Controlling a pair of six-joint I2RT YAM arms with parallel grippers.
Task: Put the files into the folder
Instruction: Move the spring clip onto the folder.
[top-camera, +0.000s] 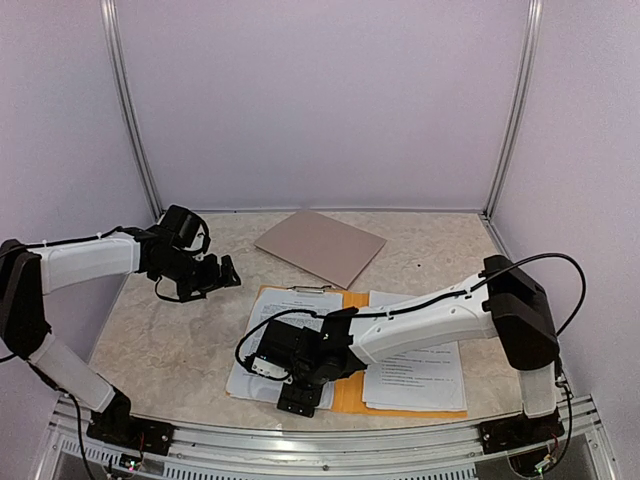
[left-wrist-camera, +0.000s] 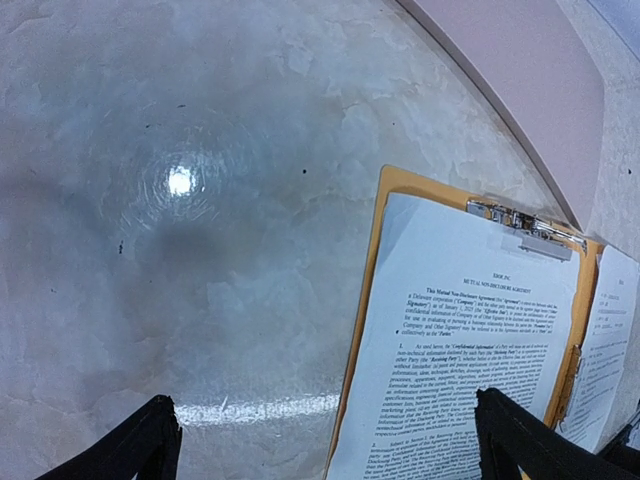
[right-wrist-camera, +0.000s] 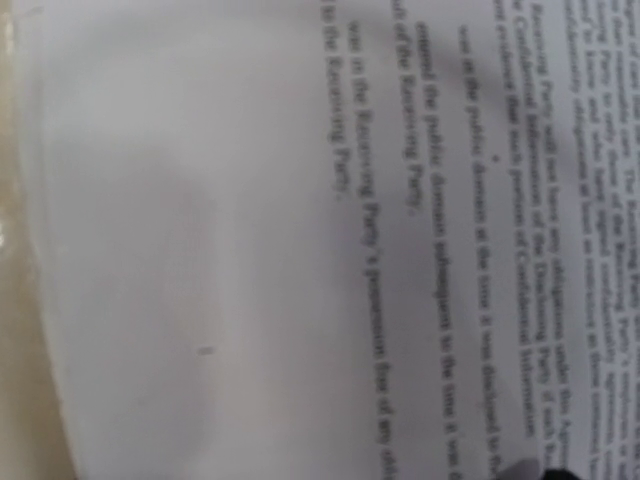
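The orange folder (top-camera: 352, 300) lies open near the front of the table, with a metal clip (top-camera: 310, 290) at its top edge. The files are printed white sheets, one stack on its left half (top-camera: 275, 312) and one on its right half (top-camera: 420, 372). My right gripper (top-camera: 284, 384) hangs low over the lower left sheet, open, with only paper (right-wrist-camera: 300, 250) under it and a dark fingertip (right-wrist-camera: 545, 473) at the view's edge. My left gripper (top-camera: 215, 275) hovers open over bare table, left of the folder (left-wrist-camera: 385, 200) and its sheet (left-wrist-camera: 470, 300). Nothing sits between its fingers (left-wrist-camera: 135, 450).
A flat grey-brown board (top-camera: 320, 245) lies at the back centre, beyond the folder, and also shows in the left wrist view (left-wrist-camera: 520, 70). Walls and metal posts (top-camera: 130, 110) enclose the marbled tabletop (top-camera: 170, 340). The right arm (top-camera: 430, 310) stretches across the folder's right half.
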